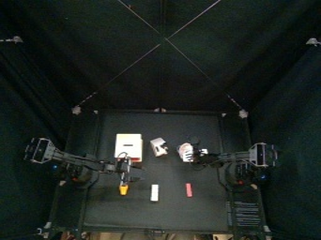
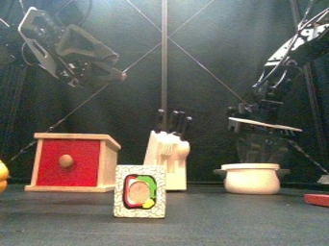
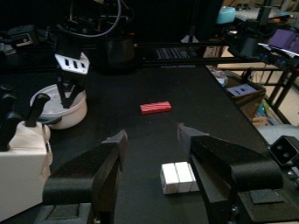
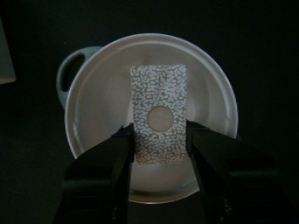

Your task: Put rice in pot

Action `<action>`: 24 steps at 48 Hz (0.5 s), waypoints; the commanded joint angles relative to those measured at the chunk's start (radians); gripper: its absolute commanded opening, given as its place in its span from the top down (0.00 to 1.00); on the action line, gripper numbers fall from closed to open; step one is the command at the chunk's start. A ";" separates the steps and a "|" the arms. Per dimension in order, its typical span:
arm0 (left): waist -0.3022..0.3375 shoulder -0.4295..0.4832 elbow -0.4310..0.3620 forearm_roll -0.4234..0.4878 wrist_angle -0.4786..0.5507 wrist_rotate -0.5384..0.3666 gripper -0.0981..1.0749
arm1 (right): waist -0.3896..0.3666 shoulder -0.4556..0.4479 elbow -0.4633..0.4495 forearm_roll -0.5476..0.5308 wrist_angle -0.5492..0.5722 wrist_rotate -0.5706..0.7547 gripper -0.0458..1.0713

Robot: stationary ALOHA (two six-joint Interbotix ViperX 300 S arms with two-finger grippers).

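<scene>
Speckled rice (image 4: 159, 112) clamped in right pincer (image 4: 159, 149) | above white pot (image 4: 100, 105) | left pincer (image 3: 149, 140) wide, empty

Between my black right gripper's (image 4: 158, 144) jaws, the rice (image 4: 160, 112) shows as a grey-and-white speckled slab with a plain pale disc at its centre, over the glossy white pot (image 4: 100, 114). Across my black table (image 3: 222, 122) lie a red bar (image 3: 156, 107) and a white bar (image 3: 177, 176). Up front the white bar's end shows red, green and yellow on speckled white, beside a box (image 2: 72, 161) with a red face, pale wooden frame and cream knob.
</scene>
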 commanded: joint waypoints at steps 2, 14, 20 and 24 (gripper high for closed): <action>0.002 0.000 -0.018 -0.002 -0.006 0.003 0.18 | -0.006 -0.014 -0.012 -0.005 -0.003 -0.002 0.45; 0.002 0.000 -0.018 -0.002 -0.008 0.003 0.18 | -0.005 -0.012 -0.011 -0.002 -0.003 0.000 0.33; 0.002 0.000 -0.018 -0.002 -0.008 0.003 0.18 | -0.003 -0.009 -0.012 -0.002 -0.002 0.000 0.29; 0.002 0.000 -0.018 -0.002 -0.008 0.003 0.18 | -0.005 -0.008 -0.014 -0.002 -0.003 0.000 0.27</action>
